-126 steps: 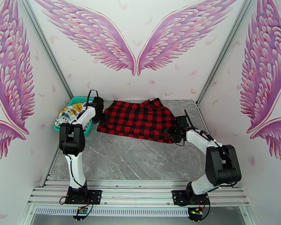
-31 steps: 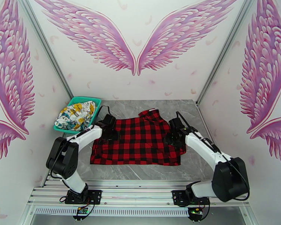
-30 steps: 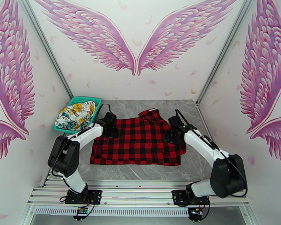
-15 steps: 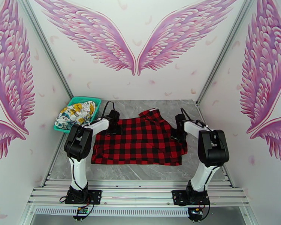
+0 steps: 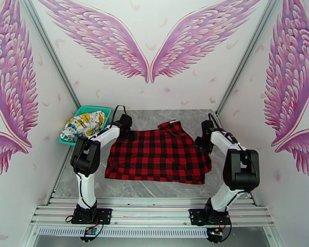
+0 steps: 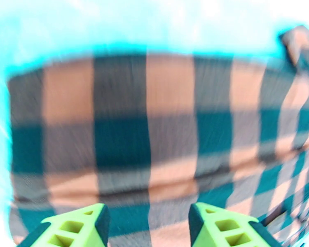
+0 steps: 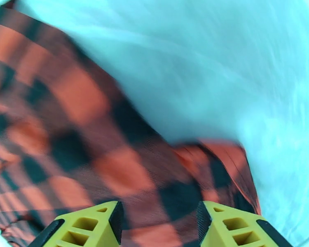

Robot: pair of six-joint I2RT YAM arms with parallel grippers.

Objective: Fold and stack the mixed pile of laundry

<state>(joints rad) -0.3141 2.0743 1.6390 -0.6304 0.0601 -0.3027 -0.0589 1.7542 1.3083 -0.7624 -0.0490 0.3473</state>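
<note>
- Left gripper (image 6: pixel 148 217): we see the green fingertips about half apart, with plaid running flat under the gap and nothing pinched. It sits at the far left corner of the plaid shirt (image 5: pixel 158 155).
- Right gripper (image 7: pixel 158 217): the yellow fingertips are parted the same way and look empty, but that view is blurred, so we're not certain. It sits over the shirt's far right edge, where a loose flap lies rumpled.
- The shirt is spread fairly flat mid-table (image 5: pixel 154 188) between the two arms, not yet folded.
- The white cartoon-print garment (image 5: pixel 83 124) is bunched in the teal basket (image 5: pixel 97 108), just left of the left arm, so there is no stack yet.
- Risk: a pinch takes only the top layer, and the layer below drags and bunches.
- Risk: the right side grabs the flap instead of the edge, so the fold comes out skewed.
- Risk: if the arms pull unevenly, the shirt twists or slides toward the basket.
- Writing: we can't read any. No lettering shows on the plaid, and the cartoon print is too small.
</note>
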